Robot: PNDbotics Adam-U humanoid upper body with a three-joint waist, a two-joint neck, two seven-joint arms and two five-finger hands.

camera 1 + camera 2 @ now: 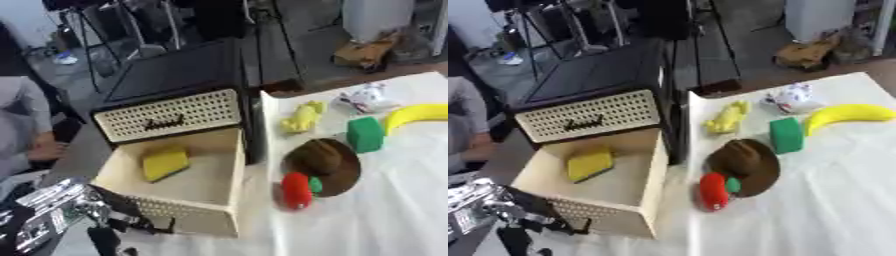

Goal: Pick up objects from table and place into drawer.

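Note:
An open cream drawer (238, 170) juts from a black cabinet (175, 75), and a yellow block (164, 164) lies inside it. On the white cloth to its right lie a yellow soft toy (303, 117), a green block (365, 134), a banana (420, 114), a brown hat-like thing (325, 161) and a red vegetable with a green stem (296, 190). My left hand (107, 234) hangs at the lower left, just before the drawer's perforated front, on a silver forearm (44, 216). The right hand does not show.
A crumpled white wrapper (367, 99) lies at the back of the cloth. The cabinet's upper drawer front (166, 119) is shut. Tripod legs and a brown bag (366, 52) stand on the floor behind the table.

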